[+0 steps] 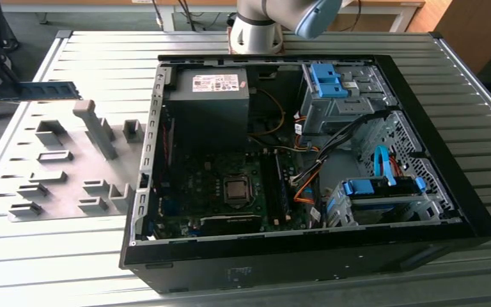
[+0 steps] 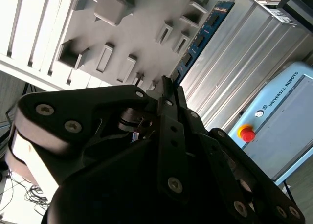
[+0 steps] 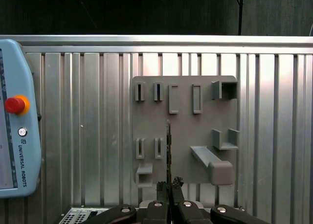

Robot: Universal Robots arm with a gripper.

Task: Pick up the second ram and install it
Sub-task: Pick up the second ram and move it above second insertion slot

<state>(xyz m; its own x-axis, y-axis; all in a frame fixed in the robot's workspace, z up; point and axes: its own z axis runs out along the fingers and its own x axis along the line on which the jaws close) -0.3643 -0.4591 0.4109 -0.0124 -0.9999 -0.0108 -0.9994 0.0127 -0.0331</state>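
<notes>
Gripper (image 3: 169,186) pinching second ram (image 1: 45,90) at one end; free end points toward exterior view's right.

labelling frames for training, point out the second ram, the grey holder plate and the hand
second ram (image 2: 199,37), second wrist view, blue board edge
grey holder plate (image 3: 186,131), first wrist view, bare middle
hand (image 3: 169,184), first wrist view, between its fingertips

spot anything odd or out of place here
Nothing looks damaged or spilled. The second ram is clamped edge-on in the end effector, over the grey holder plate.
</notes>
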